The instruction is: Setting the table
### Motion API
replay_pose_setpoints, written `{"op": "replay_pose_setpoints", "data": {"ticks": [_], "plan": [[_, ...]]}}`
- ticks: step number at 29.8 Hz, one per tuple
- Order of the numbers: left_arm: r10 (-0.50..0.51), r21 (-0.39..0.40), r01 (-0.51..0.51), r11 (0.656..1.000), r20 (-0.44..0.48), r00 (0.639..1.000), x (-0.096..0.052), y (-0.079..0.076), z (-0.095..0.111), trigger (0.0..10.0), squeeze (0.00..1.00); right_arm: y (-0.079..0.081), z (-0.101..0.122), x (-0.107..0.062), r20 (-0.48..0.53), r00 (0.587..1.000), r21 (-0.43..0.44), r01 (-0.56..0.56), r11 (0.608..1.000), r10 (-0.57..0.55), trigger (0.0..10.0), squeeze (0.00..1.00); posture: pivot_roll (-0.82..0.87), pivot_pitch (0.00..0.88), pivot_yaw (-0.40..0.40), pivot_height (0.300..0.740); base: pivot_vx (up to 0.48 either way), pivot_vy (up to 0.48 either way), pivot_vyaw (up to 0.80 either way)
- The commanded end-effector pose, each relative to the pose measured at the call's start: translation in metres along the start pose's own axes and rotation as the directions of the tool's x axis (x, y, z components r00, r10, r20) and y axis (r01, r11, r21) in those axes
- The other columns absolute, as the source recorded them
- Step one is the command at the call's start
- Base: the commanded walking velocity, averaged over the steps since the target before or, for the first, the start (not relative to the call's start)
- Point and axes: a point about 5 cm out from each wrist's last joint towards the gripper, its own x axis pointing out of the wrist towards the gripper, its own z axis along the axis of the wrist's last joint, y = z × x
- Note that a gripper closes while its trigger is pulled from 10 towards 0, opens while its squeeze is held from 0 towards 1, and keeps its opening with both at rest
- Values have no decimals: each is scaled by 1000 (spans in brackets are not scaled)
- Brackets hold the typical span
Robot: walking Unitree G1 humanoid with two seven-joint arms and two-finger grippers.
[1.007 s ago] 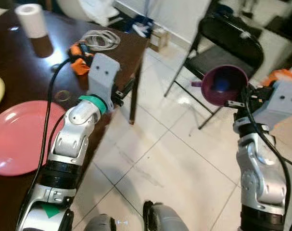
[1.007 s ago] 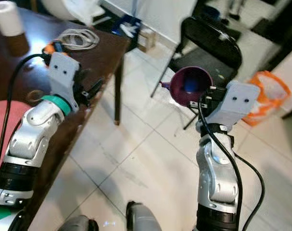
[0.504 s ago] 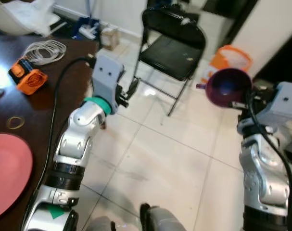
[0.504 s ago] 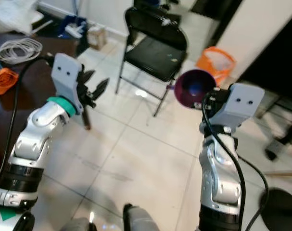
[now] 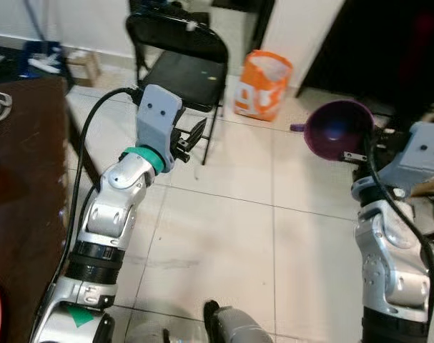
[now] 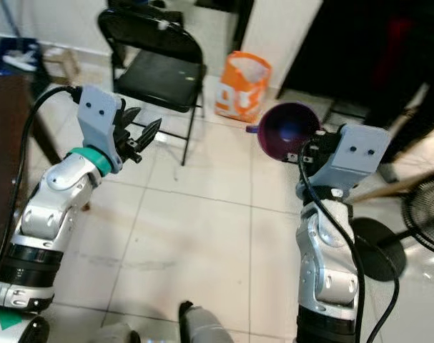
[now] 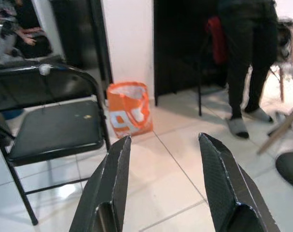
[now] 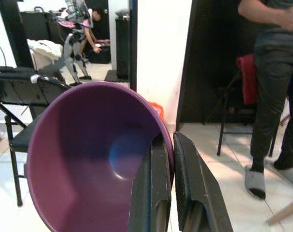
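One edge of the dark brown wooden desk (image 5: 23, 164) shows at the far left, and the robot is turning away from it, to the right, with the purple plastic bowl (image 5: 339, 130). The left pincer (image 5: 191, 136) is nearer the desk; it is empty, its fingers spread, pointing toward the black folding chair (image 5: 175, 61). An orange bag (image 5: 262, 84) stands on the white tiled floor beyond. On the right, the right pincer (image 8: 168, 159) grips the bowl's rim, one finger inside and one outside, the mouth tilted toward the robot. A person (image 8: 274, 72) stands behind.
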Motion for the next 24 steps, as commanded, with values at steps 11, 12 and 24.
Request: {"op": "replay_pose_setpoints", "data": {"ticks": [11,12,24], "plan": [[7,-14,-7,1000,-20,1000,2,-2,-8,10000,0,-7,-1,0,-3,1000,-20,16,1000,-16,10000,0,82,40,-19,740,0,0,-800],[7,-14,-7,1000,-20,1000,2,-2,-8,10000,0,-7,-1,0,-3,1000,-20,16,1000,-16,10000,0,82,40,-19,740,0,0,-800],[12,-16,-13,1000,-29,1000,2,-4,-13,10000,0,-9,-1,0,-4,1000,-31,16,999,-16,10000,0,67,45,-18,740,0,0,-800]]}}
